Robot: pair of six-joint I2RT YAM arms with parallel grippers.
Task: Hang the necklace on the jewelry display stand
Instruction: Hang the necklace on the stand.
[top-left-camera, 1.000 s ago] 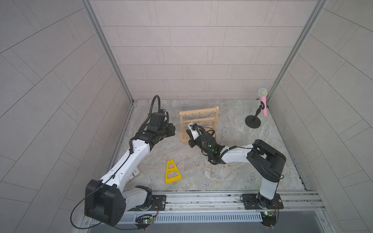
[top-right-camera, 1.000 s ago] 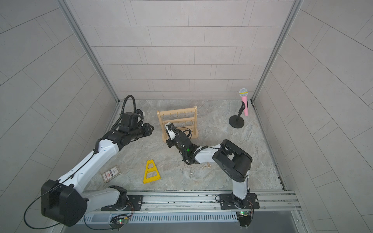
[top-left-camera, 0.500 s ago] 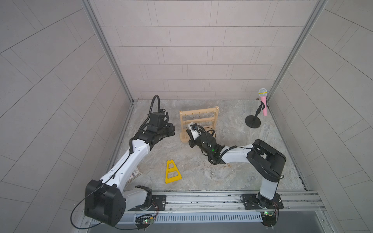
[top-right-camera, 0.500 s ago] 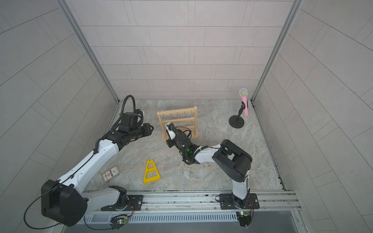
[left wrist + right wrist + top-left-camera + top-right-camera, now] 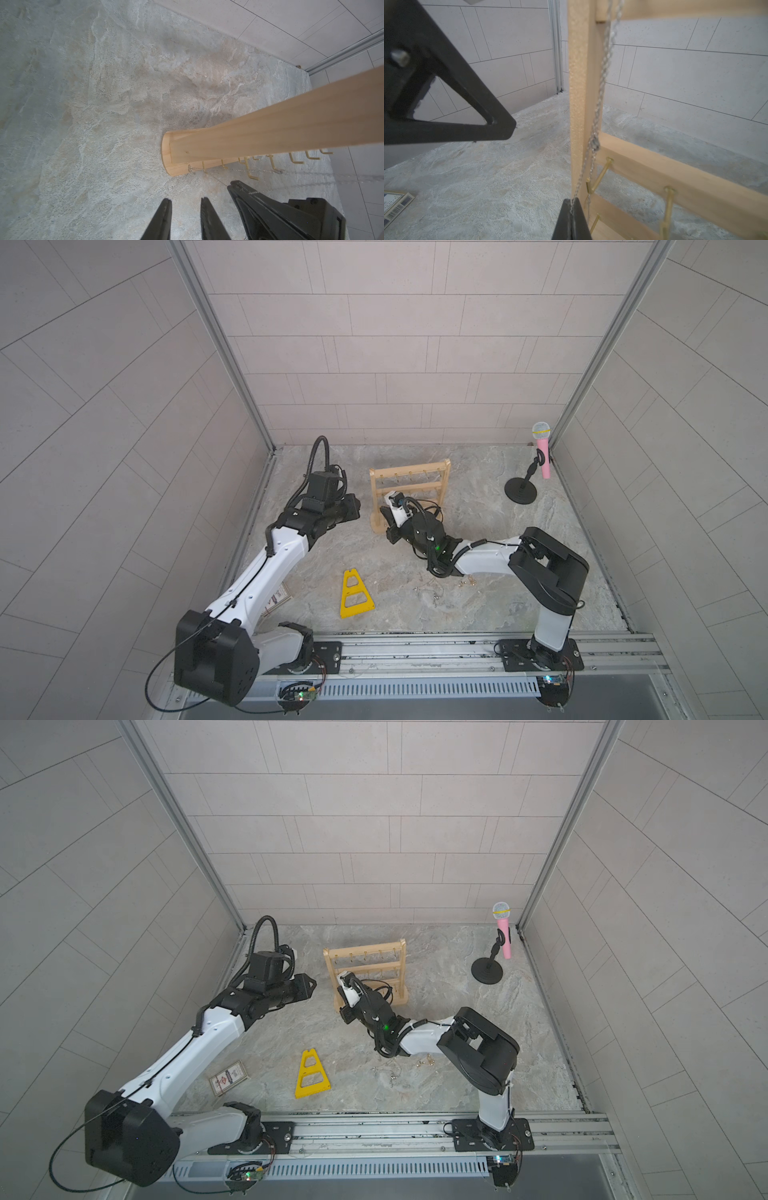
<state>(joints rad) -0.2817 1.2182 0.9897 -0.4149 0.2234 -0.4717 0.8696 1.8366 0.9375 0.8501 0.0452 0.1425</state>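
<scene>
- The necklace (image 5: 600,89) is a thin silver twisted chain, pulled taut up along one post of the stand (image 5: 579,83).
- The stand is pale wood with brass hooks and sits upright mid-floor (image 5: 415,467).
- The right gripper (image 5: 572,204) is clenched on the chain's lower end.
- The left gripper (image 5: 185,200) hovers near the stand's base, with its jaws parted and nothing between them.
</scene>
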